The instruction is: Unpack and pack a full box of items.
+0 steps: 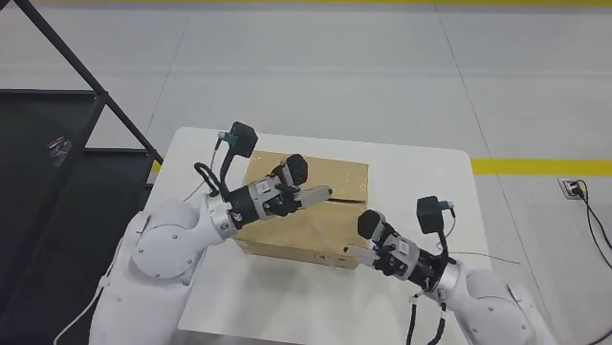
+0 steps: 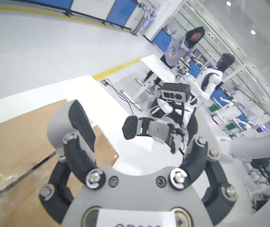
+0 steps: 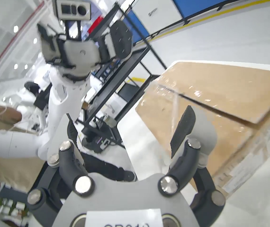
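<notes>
Over box [image 1: 339,175] top: left gripper [image 1: 308,183], fingers [image 2: 80,119] spread wide, nothing held, seam just below. Right gripper [image 1: 366,238] fingers [image 3: 183,126] also wide, at box's 5 o'clock corner, contact unclear. Box closed, mid-tabletop [image 1: 421,183]. Wrist views add clear tape [image 3: 170,90] over seam.

- Box [image 1: 306,206] sits on the table [image 1: 421,183], around the middle, a shade toward the robot's left.
- Left gripper [image 1: 304,183] hangs over the box's top, right by the flap seam.
- Right gripper [image 1: 363,237] sits just beside the box's near right corner, above the table.
- Rack [image 1: 57,135] stands off the table's left side.
</notes>
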Available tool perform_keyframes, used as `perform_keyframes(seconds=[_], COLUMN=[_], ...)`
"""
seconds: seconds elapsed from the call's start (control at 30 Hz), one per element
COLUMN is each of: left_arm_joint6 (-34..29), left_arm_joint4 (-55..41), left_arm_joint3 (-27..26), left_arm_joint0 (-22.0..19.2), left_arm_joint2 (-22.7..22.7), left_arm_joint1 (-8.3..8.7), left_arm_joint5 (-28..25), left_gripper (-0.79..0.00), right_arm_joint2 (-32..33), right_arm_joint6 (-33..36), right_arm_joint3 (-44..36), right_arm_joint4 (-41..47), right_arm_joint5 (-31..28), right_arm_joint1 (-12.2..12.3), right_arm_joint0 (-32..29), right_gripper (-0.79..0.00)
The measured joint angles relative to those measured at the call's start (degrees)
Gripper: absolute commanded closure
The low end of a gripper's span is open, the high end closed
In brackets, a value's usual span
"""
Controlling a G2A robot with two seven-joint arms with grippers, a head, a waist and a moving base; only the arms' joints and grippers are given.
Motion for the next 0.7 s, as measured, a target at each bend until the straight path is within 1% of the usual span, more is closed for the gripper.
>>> perform_keyframes(seconds=[0.07,0.17,0.27,0.37,0.43,0.53,0.7], left_arm_joint6=[0.77,1.38,0.87,1.27,1.05,-0.09,-4.67], left_arm_joint4=[0.32,-1.49,-3.75,-5.85,-6.74,-8.84,-13.30], left_arm_joint3=[-2.71,-5.02,-5.34,-4.09,-2.41,0.73,8.09], left_arm_joint0=[5.26,11.71,16.06,18.48,18.78,17.82,12.79], left_arm_joint2=[-4.42,-9.38,-11.81,-12.29,-11.88,-10.33,-6.78], left_arm_joint1=[0.67,1.30,1.69,1.84,1.94,1.97,2.00], left_arm_joint5=[-0.21,-0.66,-0.73,-0.94,-1.03,-0.54,1.88], left_gripper=[-0.785,-0.785,-0.785,-0.785,-0.785,-0.785,-0.785], right_arm_joint2=[-1.29,-3.16,-4.82,-6.93,-8.37,-9.75,-10.43], right_arm_joint6=[2.20,3.36,2.82,3.72,3.47,2.71,1.85], right_arm_joint3=[-1.10,-2.72,-3.22,-2.74,-2.47,-1.96,-0.95], right_arm_joint4=[-2.15,-4.72,-6.42,-8.50,-10.47,-11.90,-12.09], right_arm_joint5=[0.31,2.05,4.14,5.95,8.13,10.49,11.75], right_arm_joint1=[0.08,0.06,-0.10,-0.26,-0.45,-0.67,-0.79], right_arm_joint0=[0.30,0.68,1.21,2.51,3.37,4.16,4.48], right_gripper=[-0.785,-0.785,-0.785,-0.785,-0.785,-0.785,-0.785])
